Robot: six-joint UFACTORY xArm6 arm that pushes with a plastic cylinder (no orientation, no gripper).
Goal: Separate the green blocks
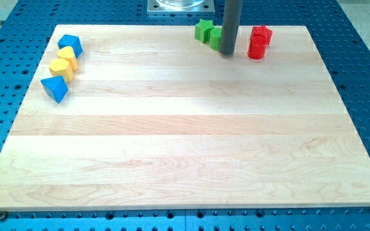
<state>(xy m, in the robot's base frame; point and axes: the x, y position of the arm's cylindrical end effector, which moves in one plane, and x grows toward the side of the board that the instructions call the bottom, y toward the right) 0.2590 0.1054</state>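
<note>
Our tool is a straight dark rod with no jaws, so it has no open or closed state and grips nothing. It enters from the view's top, and our tip (228, 54) rests on the wooden table (185, 147) near its top edge.

Task items:
- The green star block (203, 29) lies up and toward the view's left of our tip, near it but apart from it.
- The second green block (216, 38) sits just beside our tip on its left. The rod covers its right part, so we cannot make out its shape, nor whether our tip touches it.
- The two green blocks appear to touch each other.

Other items:
- Two red blocks stand on the view's right of our tip, close to it but apart: a red star-like block (261, 34) and a red cylinder (256, 49) just below it, touching it.
- Well apart, toward the view's left, four blocks form a touching cluster: a blue block (70, 44), two yellow blocks (67, 56) (61, 68) and a blue triangular block (54, 88).

The view shows no containers; every block lies directly on the table.
</note>
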